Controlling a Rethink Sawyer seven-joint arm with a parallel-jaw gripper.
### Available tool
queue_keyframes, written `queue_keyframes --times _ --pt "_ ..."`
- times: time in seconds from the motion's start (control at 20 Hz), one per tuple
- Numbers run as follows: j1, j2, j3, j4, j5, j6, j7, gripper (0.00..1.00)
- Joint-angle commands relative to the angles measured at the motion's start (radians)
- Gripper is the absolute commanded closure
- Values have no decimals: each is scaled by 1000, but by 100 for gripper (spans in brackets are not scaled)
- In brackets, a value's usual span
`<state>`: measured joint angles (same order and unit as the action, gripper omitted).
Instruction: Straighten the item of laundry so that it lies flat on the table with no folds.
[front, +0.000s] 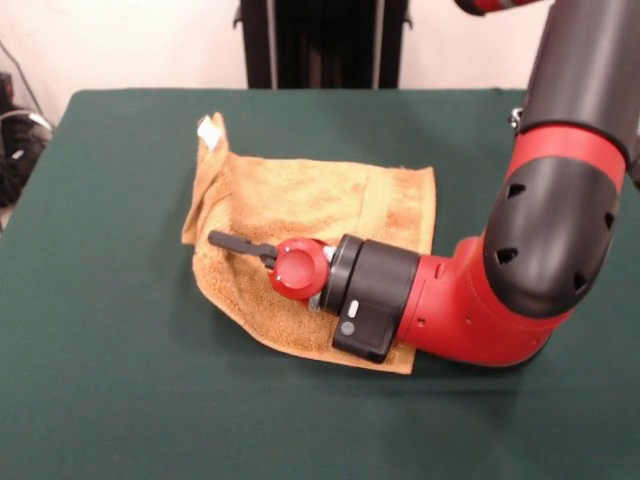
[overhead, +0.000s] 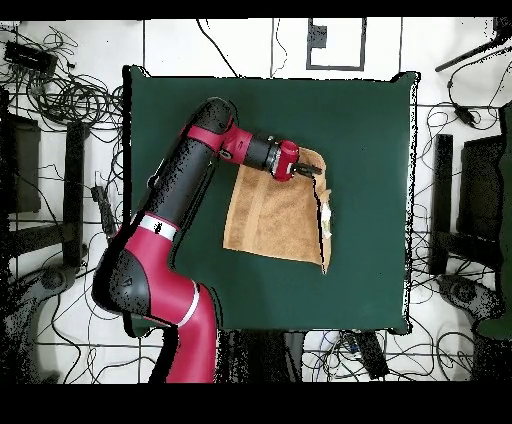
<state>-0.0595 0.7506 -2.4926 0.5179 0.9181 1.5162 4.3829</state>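
The orange-tan towel (front: 300, 205) lies near the middle of the green surface (front: 110, 380), one side edge folded over, its white tag (front: 208, 131) showing. The pincer (front: 228, 241) lies over it; its fingers are together.

Tangled black cables (overhead: 70, 95) lie on the pale floor (overhead: 240, 45) beside the table in the overhead view. A dark square marking (overhead: 335, 42) sits on the floor beyond one edge. In the front view, a white wall (front: 130, 45) stands behind.
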Motion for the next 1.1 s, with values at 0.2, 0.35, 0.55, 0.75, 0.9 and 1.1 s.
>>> queue_keyframes --times 0.2,0.35,0.55,0.75,0.9,1.1 --pt "27 121 91 -92 86 -119 121 100" --pt "25 119 81 -97 84 -88 102 100" --pt "-10 88 7 -159 149 2 108 100" --pt "16 118 59 -108 96 -84 112 100" --pt "5 111 40 -124 110 -46 108 100" --pt "-36 76 -20 -189 204 109 116 100"
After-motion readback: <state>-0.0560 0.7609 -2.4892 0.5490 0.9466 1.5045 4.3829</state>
